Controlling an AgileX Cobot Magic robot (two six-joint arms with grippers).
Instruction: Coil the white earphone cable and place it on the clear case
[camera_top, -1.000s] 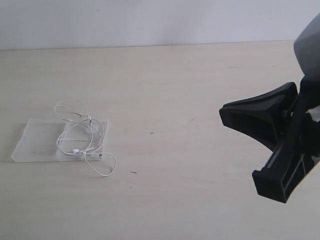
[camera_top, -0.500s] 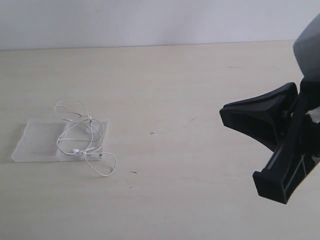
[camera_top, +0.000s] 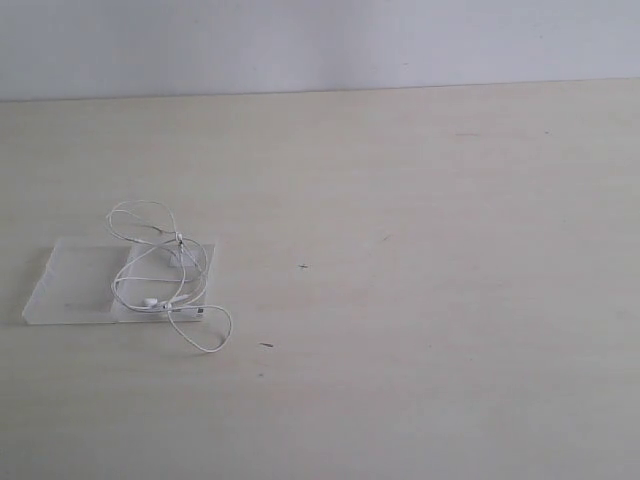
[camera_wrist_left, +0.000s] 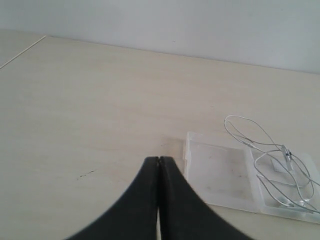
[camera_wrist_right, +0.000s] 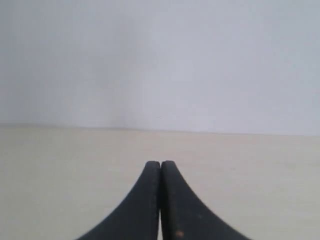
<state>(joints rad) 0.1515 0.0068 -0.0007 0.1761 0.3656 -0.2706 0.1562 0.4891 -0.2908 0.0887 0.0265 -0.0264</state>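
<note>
The white earphone cable (camera_top: 165, 272) lies in loose loops on the right half of the clear case (camera_top: 75, 285), at the table's left in the exterior view. One loop hangs off the case's near edge and another off its far edge. No arm shows in the exterior view. In the left wrist view my left gripper (camera_wrist_left: 159, 159) is shut and empty, apart from the clear case (camera_wrist_left: 220, 167) and the cable (camera_wrist_left: 272, 155). My right gripper (camera_wrist_right: 160, 163) is shut and empty over bare table, facing the wall.
The light wooden table (camera_top: 420, 260) carries a few small dark specks (camera_top: 267, 345). A pale wall (camera_top: 320, 45) runs along the table's far edge.
The black right gripper that filled the right side of the exterior view has left that view. The cable and case have not moved.
</note>
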